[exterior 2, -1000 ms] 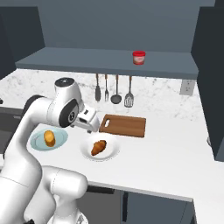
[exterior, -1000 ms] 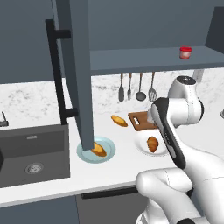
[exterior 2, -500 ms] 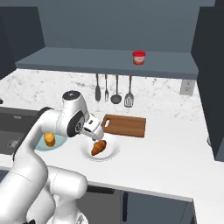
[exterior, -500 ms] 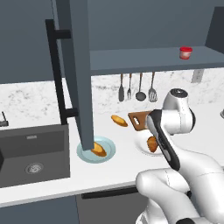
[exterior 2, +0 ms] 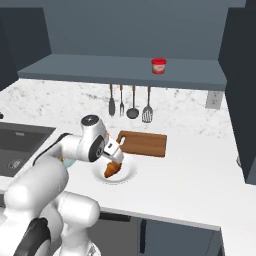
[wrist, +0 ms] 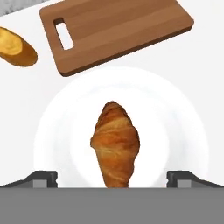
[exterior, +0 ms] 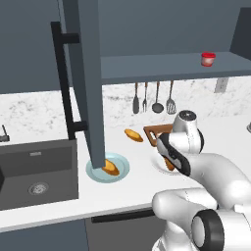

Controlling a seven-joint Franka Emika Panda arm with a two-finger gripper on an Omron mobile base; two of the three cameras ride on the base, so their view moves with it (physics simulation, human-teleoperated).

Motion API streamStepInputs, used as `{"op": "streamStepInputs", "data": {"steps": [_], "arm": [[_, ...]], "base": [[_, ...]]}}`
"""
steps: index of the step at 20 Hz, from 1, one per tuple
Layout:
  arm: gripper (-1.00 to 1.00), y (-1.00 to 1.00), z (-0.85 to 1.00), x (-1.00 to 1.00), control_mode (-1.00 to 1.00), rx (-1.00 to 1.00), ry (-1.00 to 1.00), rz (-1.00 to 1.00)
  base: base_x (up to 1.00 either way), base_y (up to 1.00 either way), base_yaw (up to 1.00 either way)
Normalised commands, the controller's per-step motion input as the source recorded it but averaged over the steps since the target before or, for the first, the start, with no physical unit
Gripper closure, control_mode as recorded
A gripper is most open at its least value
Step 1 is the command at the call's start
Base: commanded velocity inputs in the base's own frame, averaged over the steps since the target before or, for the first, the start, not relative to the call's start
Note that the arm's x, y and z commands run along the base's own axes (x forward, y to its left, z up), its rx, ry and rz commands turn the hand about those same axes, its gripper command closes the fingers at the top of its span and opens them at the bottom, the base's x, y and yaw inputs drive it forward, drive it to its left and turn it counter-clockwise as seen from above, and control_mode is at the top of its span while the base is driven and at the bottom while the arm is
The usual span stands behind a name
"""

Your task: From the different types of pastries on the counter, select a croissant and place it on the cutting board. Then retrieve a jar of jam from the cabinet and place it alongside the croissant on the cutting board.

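So, left to right in the hand view: we've got the long yellow pastry (wrist: 16, 51) sitting on the desk (wrist: 201, 57) top-left, the board (wrist: 118, 28) beside it with its handle slot facing that way, and the croissant (wrist: 115, 142) lying on the white plate (wrist: 175, 131) just below the board. The end effector (wrist: 112, 181) has come down a lot since a second ago; it was up above the desk, and now we see it right over the croissant, fingertips (wrist: 41, 178) spread wide apart on either side, nothing gripped. In the left base view the third pastry (exterior: 111, 167) sits on a blue plate (exterior: 122, 172), and the jar (exterior: 208, 59) is up on the cabinet (exterior: 166, 66) shelf.
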Motion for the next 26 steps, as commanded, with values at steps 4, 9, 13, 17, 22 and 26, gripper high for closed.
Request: {"op": "streamStepInputs", "data": {"steps": [4,9,13,17,22,26], "arm": [[-1.00,-0.13,-0.53,0.40,-1.00,0.00,0.00,-0.01],[-1.00,-0.01,-0.44,0.42,-1.00,0.00,0.00,-0.04],[-1.00,-0.07,-0.45,0.19,-1.00,0.00,0.00,-0.03],[-1.00,-0.17,-0.55,0.04,-1.00,0.00,0.00,0.00],[-1.00,-0.06,-0.50,0.07,-1.00,0.00,0.00,0.00],[1.00,0.00,-0.46,0.03,-1.00,0.00,0.04,0.00]], "base": [[0.00,0.00,0.00],[0.00,0.00,0.00],[0.00,0.00,0.00],[0.00,0.00,0.00],[0.00,0.00,0.00],[0.00,0.00,0.00]]}}
